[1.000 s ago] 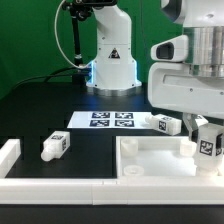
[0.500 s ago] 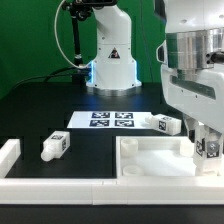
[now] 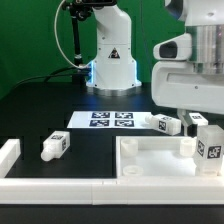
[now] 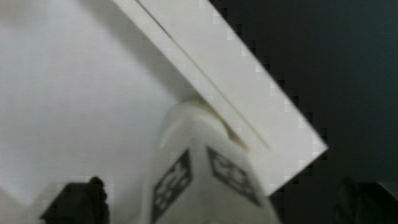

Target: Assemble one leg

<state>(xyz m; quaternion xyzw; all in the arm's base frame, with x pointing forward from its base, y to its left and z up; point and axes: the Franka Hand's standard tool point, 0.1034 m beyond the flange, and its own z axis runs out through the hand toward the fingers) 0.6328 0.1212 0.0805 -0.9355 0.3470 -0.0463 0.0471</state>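
A leg [image 3: 209, 150], a short white peg with a square tag, stands upright at the right corner of the white tabletop [image 3: 150, 160] on the exterior view's right. My gripper [image 3: 203, 121] hangs just over its top. In the wrist view the leg [image 4: 210, 165] sits between the two dark fingers [image 4: 79, 202], with a gap on each side, so the jaws stand open around it. A second leg [image 3: 54, 146] lies on the black table on the exterior view's left. A third leg [image 3: 167, 124] lies behind the tabletop.
The marker board [image 3: 104, 119] lies flat in the middle, in front of the arm's white base [image 3: 112, 62]. A white rail [image 3: 70, 186] runs along the front edge, with a raised end [image 3: 8, 152] on the exterior view's left.
The gripper dropped low over the leg half a second ago and has since risen, showing more of the leg. The leg stays at the tabletop's corner. The other legs have not moved.
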